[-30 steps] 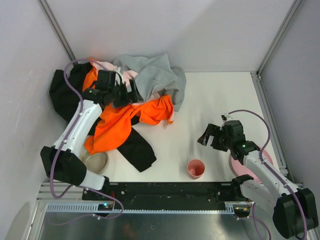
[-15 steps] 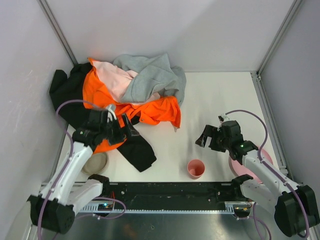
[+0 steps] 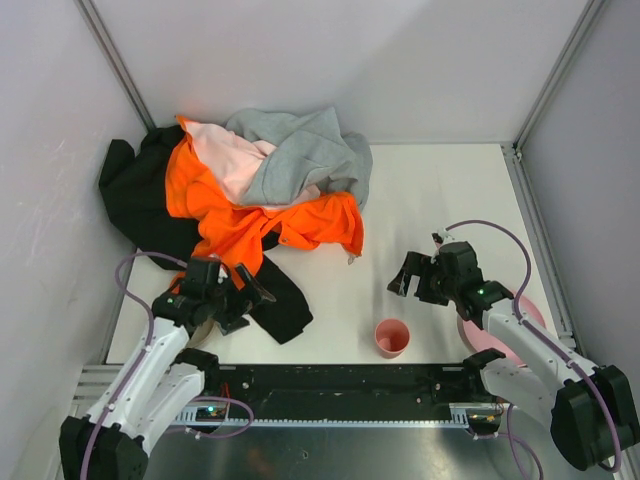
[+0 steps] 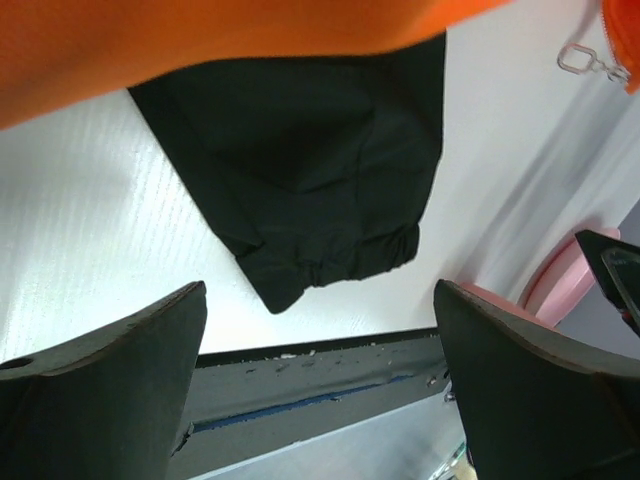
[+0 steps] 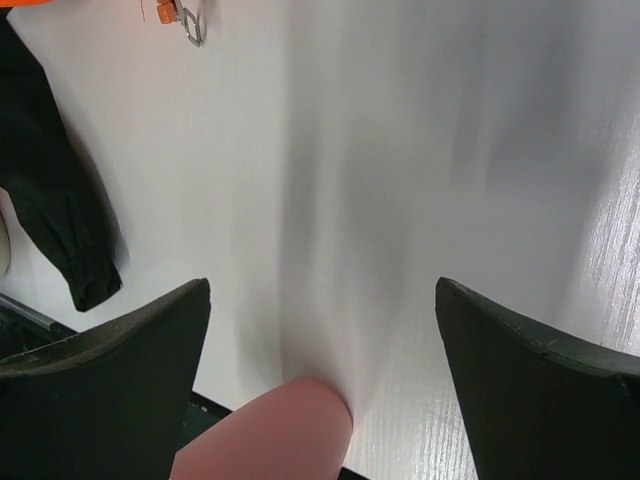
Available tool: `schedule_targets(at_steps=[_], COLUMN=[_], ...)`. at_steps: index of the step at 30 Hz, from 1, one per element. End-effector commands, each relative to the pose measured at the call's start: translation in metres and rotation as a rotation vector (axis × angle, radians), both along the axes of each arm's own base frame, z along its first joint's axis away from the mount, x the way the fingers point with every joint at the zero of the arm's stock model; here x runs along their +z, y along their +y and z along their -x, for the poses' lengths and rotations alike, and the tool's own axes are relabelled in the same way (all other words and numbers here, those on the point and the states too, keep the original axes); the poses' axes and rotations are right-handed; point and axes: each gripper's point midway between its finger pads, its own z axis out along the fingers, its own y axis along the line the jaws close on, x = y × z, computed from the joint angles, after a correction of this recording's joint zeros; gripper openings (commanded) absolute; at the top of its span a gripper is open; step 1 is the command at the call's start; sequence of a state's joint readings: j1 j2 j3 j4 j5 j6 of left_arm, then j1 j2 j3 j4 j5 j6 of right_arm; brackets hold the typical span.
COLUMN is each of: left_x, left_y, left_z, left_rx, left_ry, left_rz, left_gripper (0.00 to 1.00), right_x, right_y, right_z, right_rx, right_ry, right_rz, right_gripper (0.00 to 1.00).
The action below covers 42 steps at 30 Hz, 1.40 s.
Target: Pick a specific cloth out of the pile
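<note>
The pile (image 3: 250, 185) lies at the far left: an orange garment (image 3: 240, 220), a grey one (image 3: 305, 155), a pale pink one (image 3: 232, 152) and a large black garment (image 3: 135, 200). A black sleeve with a gathered cuff (image 3: 280, 305) sticks out from under the orange toward the near edge; it also shows in the left wrist view (image 4: 320, 170). No separate small black cloth shows; it is hidden. My left gripper (image 3: 250, 297) is open and empty, low beside that sleeve (image 4: 320, 400). My right gripper (image 3: 408, 277) is open and empty over bare table (image 5: 320, 390).
A pink cup (image 3: 391, 337) stands near the front edge, just below my right gripper (image 5: 270, 430). A pink plate (image 3: 528, 318) lies under my right arm. A beige bowl (image 3: 190, 328) sits mostly hidden under my left arm. White walls close in the left, back and right.
My left arm has pulled back from the top of the pile to the near left, empty. The orange garment has shifted only slightly. The right arm has barely moved.
</note>
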State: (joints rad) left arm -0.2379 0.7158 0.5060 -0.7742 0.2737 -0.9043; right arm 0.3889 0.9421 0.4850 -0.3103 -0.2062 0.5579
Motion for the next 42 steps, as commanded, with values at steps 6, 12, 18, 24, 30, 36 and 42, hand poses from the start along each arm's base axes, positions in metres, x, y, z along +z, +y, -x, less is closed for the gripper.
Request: schedule_targets(at_steps=[6,12,18,24,30,36,42], left_x=[-0.022,-0.042,-0.06,-0.071,-0.087,-0.098,-0.085], left_y=[0.018,0.029,0.042,0.049,0.054,0.05,0.041], left_z=[-0.02,-0.036,-0.052,-0.067,-0.069,-0.072,-0.083], left_rx=[0.145,0.203,0.241,0.241,0.222,0.171,0.1], left_ry=[0.081,0.11,0.142,0.175,0.226,0.24,0.173], left_rz=[-0.07,-0.029,-0.031,-0.08,-0.124,-0.139,-0.146], left_gripper=[1.0,1.0,1.0,0.95,0.89,0.63,0.16], right_x=[0.019,0.018,0.015,0.013,0.01,0.01,0.01], right_y=[0.004,0.002,0.002,0.002,0.003,0.005,0.004], right_z=[-0.014,-0.014,-0.015,-0.015,-0.016,-0.017,-0.016], right_rx=[-0.012,-0.011,-0.01,-0.012,-0.01,-0.007,-0.009], right_ry=[-0.061,-0.06,-0.052,-0.046,-0.039,-0.036,-0.036], right_rz=[-0.009,0.003,0.008,0.011,0.01,0.003,0.007], right_gripper=[0.99,0.99,0.99,0.99,0.99,0.99,0.99])
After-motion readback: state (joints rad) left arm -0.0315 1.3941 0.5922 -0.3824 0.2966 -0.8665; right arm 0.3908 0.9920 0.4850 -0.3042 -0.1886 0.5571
